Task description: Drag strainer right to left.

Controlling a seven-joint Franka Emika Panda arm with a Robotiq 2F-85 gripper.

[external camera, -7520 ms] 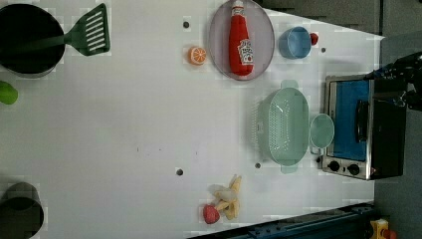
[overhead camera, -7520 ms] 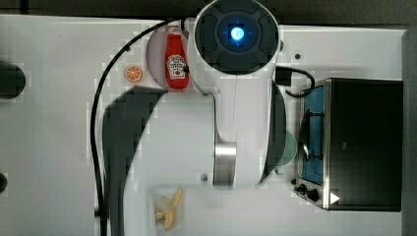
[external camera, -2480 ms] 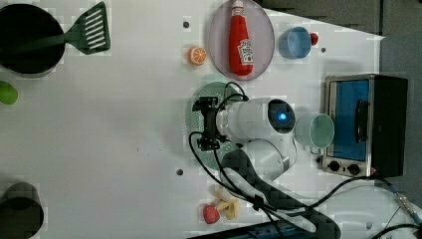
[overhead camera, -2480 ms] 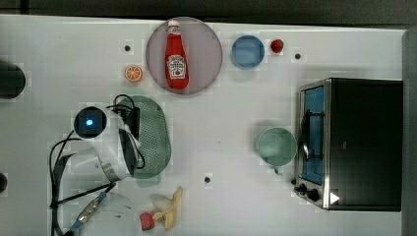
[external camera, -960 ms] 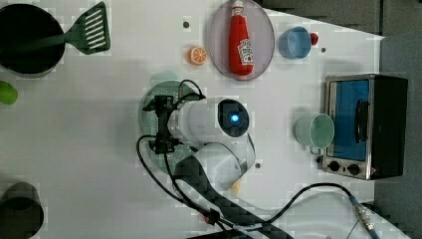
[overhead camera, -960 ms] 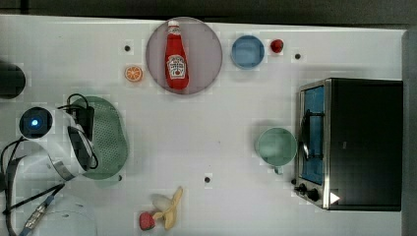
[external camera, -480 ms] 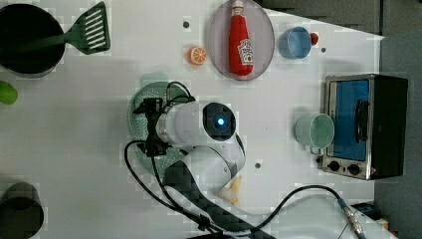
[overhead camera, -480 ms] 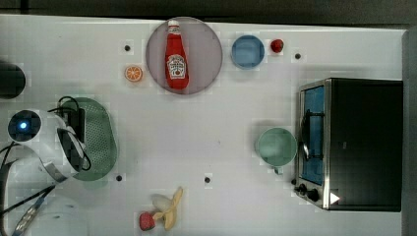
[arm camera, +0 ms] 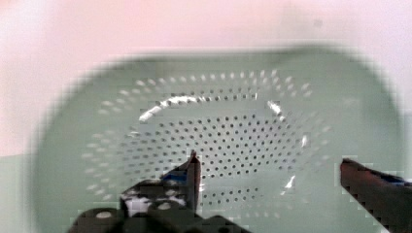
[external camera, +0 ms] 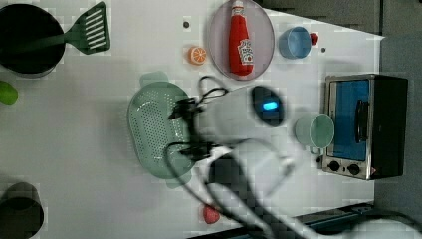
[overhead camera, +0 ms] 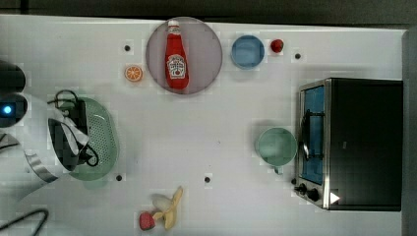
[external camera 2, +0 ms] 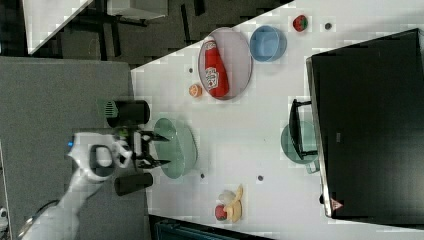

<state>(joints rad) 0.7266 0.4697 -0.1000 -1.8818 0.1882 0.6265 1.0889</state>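
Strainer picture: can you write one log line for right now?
phase: drag done | strainer: top view's left, far from cup | gripper: open, above strainer's holed inside | toaster oven: top view's right

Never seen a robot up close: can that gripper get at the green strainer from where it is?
Probably yes: the gripper hangs open right over the strainer, fingers spread above its holed inside, nothing between them.

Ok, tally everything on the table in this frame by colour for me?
Green: 4 — strainer, cup, spatula, small green object
Red: 3 — ketchup bottle, two small red fruits
Blue: 1 — bowl
Orange: 1 — orange half
Yellow: 1 — banana
Pink: 1 — plate
Black: 3 — pan, dark cup, toaster oven
Total: 14
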